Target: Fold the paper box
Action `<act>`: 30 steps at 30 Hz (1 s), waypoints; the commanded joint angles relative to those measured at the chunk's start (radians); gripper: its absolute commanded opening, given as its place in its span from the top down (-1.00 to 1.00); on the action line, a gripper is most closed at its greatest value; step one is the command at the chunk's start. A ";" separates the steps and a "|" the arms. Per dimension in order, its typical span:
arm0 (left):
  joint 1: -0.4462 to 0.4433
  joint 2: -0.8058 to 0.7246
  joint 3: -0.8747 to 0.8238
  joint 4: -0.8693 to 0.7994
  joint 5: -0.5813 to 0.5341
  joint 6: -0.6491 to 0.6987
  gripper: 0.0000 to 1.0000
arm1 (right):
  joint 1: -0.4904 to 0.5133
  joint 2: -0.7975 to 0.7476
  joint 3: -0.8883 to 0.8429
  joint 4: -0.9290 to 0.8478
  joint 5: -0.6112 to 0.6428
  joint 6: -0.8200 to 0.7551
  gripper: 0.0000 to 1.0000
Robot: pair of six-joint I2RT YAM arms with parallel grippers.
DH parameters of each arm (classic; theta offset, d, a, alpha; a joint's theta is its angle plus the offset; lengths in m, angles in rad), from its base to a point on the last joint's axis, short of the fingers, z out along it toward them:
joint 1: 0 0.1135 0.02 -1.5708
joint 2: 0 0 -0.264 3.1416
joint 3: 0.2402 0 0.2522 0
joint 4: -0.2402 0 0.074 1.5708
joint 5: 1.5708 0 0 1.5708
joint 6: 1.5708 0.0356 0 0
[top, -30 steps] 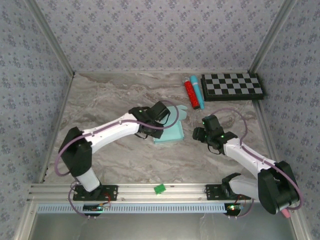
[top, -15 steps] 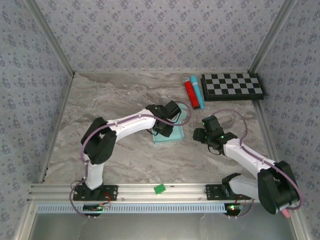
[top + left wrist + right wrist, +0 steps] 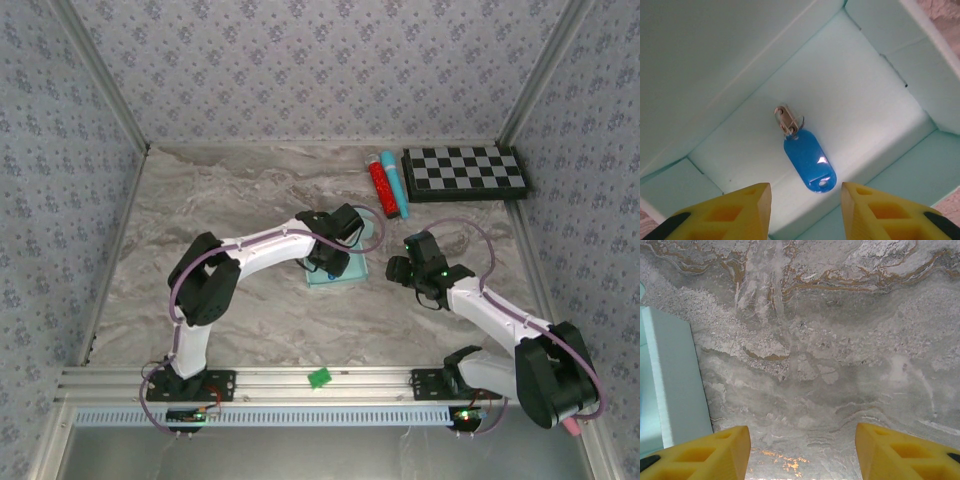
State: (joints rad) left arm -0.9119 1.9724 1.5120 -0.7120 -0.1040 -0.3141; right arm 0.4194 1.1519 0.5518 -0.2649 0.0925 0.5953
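Paper box (image 3: 875, 110) (key tag (image 3: 809, 166) inside), left fingers (image 3: 740, 212) apart; right fingers (image 3: 715, 452) apart, beside edge

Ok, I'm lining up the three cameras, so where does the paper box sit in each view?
Top external: the paper box lies near the picture's centre, on the table.
Left wrist: the box is seen from above, its open inside across most of the picture, with a blue key tag on its floor.
Right wrist: one wall of the box stands at the left edge.
Shared landmark: the marble table.
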 commanded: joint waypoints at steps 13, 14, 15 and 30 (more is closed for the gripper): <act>-0.008 -0.379 -0.222 0.185 -0.042 0.056 0.18 | 0.018 -0.026 0.065 -0.016 0.005 -0.053 -0.19; -0.007 -0.404 -0.233 0.189 -0.061 0.056 0.18 | 0.017 -0.027 0.073 -0.015 0.004 -0.059 -0.19; -0.006 -0.432 -0.244 0.190 -0.090 0.053 0.18 | 0.018 -0.025 0.080 -0.016 0.003 -0.068 -0.19; 0.232 -0.617 -0.437 0.249 0.017 -0.042 0.16 | -0.019 0.176 0.294 0.029 -0.199 -0.324 -0.14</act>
State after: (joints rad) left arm -0.7124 1.3914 1.1072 -0.5056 -0.1745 -0.3424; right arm 0.4168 1.3003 0.7959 -0.2447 -0.0395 0.3656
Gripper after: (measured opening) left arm 0.417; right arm 0.573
